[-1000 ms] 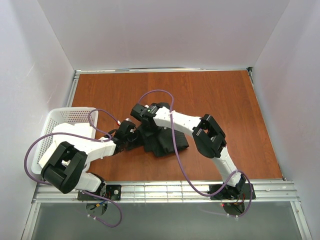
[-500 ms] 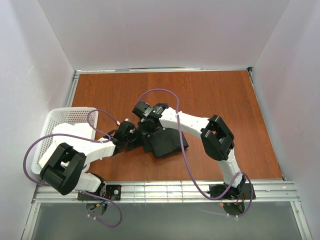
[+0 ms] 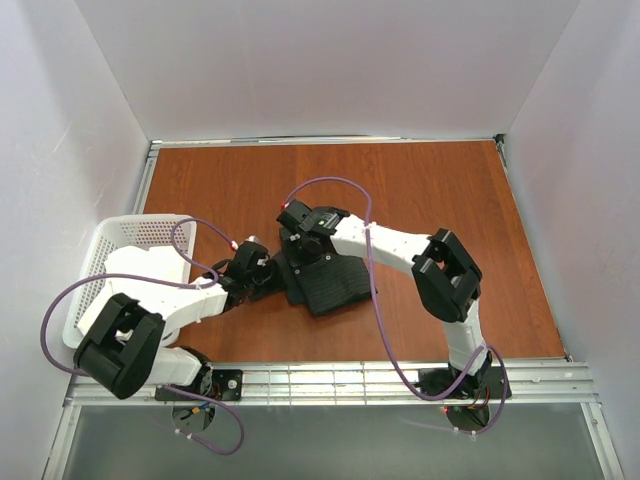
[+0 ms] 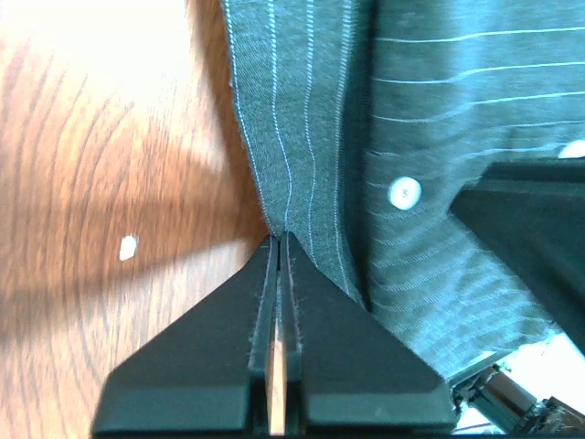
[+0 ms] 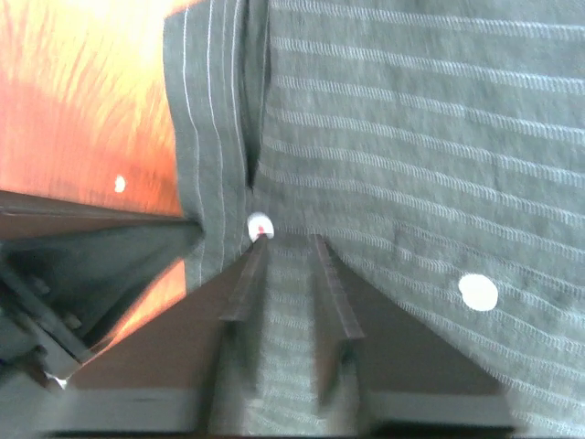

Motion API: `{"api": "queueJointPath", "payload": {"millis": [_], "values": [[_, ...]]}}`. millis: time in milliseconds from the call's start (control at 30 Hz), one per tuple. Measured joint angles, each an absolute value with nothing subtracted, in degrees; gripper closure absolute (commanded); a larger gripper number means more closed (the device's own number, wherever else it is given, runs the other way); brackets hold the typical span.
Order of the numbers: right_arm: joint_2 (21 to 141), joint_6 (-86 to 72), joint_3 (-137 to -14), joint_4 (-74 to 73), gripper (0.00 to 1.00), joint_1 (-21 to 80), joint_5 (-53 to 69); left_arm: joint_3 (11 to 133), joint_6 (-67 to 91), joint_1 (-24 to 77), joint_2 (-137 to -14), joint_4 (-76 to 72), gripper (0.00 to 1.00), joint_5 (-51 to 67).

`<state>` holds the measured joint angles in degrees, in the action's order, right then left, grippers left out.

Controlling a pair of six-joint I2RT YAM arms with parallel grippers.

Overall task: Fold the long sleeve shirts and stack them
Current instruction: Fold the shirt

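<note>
Left hand [image 4: 279,240] is clenched, its tips touching the left edge of the folded pinstriped shirt [image 3: 338,285]. The shirt lies mid-bench [image 3: 440,200], long axis roughly left-right. Beyond, the right hand [image 5: 288,240] is on its far-left corner, fingers narrowly parted; I cannot tell whether it grips.

Folded pinstriped shirt [image 3: 332,285] (dark charcoal)

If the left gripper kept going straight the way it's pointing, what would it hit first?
The shirt. The left gripper, shut, has its tips right at the folded edge, probably touching it.
</note>
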<state>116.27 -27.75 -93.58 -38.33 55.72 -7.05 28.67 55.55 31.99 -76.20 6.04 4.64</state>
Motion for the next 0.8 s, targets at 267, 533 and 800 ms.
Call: {"api": "queueJointPath", "payload": {"millis": [267, 533, 800], "values": [[97.65, -26.79, -79.77, -33.67, 0.68, 50.57, -4.91, 37.15, 52.62, 32.01, -68.14, 13.78, 0.68, 0.82], [77.49, -28.21, -56.53, -19.92, 0.70, 39.59, 5.10, 47.97, 51.51, 32.12, -71.88, 14.48, 0.63, 3.09], [74.85, -32.05, -41.95, -5.61, 0.71, 35.33, 16.05, 49.54, 52.12, 33.04, -85.21, 11.62, 0.77, 5.10]]}}
